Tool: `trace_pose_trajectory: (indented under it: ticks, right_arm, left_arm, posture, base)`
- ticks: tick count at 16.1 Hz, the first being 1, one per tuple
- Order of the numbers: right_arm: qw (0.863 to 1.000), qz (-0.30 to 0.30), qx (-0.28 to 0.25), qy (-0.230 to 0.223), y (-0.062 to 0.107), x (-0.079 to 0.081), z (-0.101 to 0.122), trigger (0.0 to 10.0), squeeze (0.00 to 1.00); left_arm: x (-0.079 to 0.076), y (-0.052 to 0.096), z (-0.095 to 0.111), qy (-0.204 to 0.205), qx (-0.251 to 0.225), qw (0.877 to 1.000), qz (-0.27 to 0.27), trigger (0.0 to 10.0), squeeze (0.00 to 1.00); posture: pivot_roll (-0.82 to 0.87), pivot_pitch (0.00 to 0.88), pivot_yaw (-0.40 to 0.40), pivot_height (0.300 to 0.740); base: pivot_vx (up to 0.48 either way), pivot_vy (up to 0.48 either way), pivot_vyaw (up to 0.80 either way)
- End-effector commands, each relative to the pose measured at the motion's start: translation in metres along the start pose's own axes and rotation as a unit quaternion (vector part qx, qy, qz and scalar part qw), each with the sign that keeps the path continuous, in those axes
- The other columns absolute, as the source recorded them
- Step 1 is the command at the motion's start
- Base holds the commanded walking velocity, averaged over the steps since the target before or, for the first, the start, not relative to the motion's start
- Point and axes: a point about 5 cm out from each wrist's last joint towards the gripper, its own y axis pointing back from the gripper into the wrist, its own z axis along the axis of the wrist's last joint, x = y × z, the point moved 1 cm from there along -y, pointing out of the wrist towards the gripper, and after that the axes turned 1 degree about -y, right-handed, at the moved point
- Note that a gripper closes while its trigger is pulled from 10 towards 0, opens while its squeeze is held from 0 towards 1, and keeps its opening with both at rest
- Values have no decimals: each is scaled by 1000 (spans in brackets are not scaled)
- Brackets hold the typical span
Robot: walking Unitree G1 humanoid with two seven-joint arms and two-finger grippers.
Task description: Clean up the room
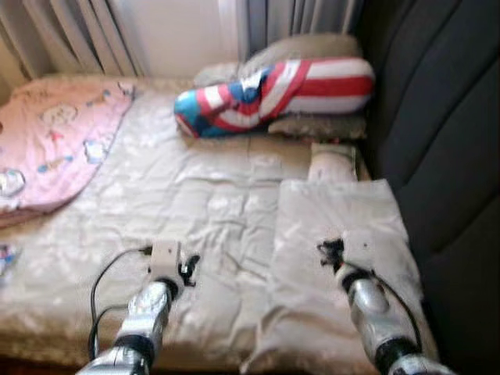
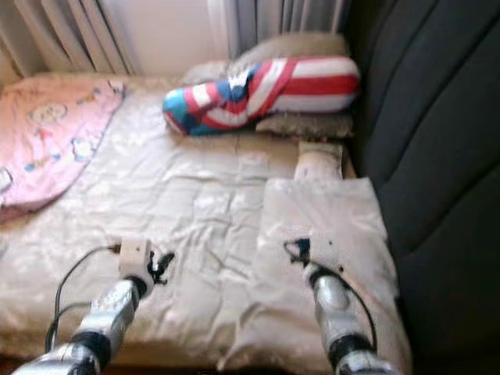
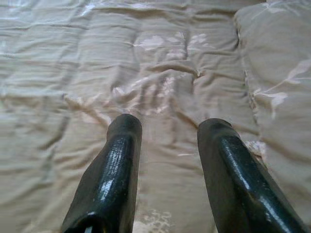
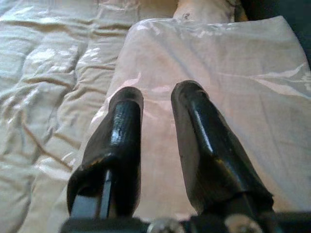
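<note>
Both arms outstretched low over the bed (image 1: 211,195), left gripper (image 3: 167,128) jaws apart, right gripper (image 4: 156,97) jaws narrow.

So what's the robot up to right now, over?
Left end effector open over the bedspread. Right end effector open above the beige pillow. Striped cushion and pink blanket beyond; nothing blocking.

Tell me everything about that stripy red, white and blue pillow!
The pillow is long and rounded like a bolster, and looks soft and stuffed. Red and white stripes run along most of it, and the end toward the robot's left turns blue with more stripes. It lies on its side at the far end of the bed, near the curtains. It rests on and against two beige cushions, beside the dark headboard. No tool touches it.
</note>
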Motion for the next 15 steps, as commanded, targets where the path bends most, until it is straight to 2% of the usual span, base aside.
trace_pose_trajectory:
  ticks: [1,7,9,13,15]
  right_arm:
    - [1000,-9,2,-4,1,-5,-1,10000,0]
    - [1000,0,7,4,2,-2,-5,10000,0]
    - [1000,0,14,15,3,-1,-8,10000,0]
    - [999,-4,30,9,5,-4,-14,10000,0]
    - [999,-6,46,4,8,-5,-22,10000,0]
  left_arm:
    - [-5,-1,0,-1,3,1000,-7,10000,0]
    - [-4,-1,0,-2,4,1000,-7,10000,0]
    - [-3,-1,0,-3,5,1000,-7,10000,0]
    - [1,0,-5,2,19,1000,-1,10000,0]
    - [4,1,-8,21,25,999,9,10000,0]
  posture:
    - [-23,98,18,740]
    - [-20,110,26,740]
    - [-17,112,27,740]
    - [-20,110,30,740]
    - [-20,109,30,740]
  base:
    - [0,277,0]
    - [0,277,0]
    - [0,277,719]
    - [0,279,672]
    - [0,277,0]
